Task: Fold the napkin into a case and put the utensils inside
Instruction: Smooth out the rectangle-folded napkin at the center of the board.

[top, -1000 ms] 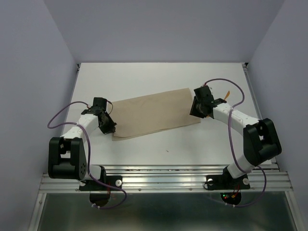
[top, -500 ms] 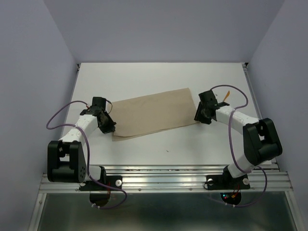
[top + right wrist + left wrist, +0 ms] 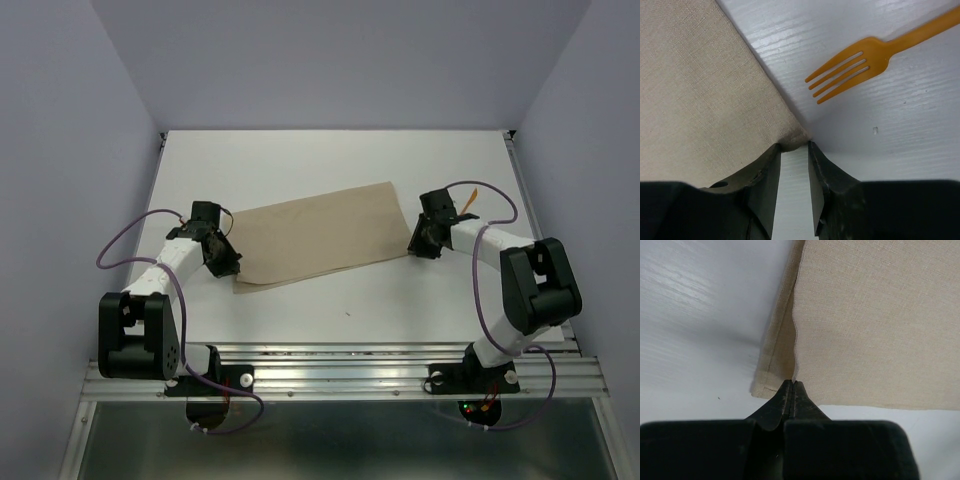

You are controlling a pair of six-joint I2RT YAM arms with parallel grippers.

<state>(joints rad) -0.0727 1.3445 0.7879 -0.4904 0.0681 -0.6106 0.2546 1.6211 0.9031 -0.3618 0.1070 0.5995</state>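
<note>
Both my pincers sit at the ends of the half-folded napkin.

From above, the napkin (image 3: 320, 235) lies as a slanted oblong on the table (image 3: 330, 160), with my left pincer (image 3: 231, 266) at its near-left corner and my right pincer (image 3: 419, 244) at its right end. One orange fork (image 3: 472, 194) lies just beyond the right pincer; I see no second utensil. From the left wrist, that pincer is pressed together on the upper layer's corner, and the lower layer peeks out to its left. From the right wrist, my fingers (image 3: 765, 185) stand apart with the cloth's corner just ahead between them, ungripped, and the fork ahead to the right, off the cloth. I judge the right should clamp every layer before either end lifts, then both should move together so the edges land square.
</note>
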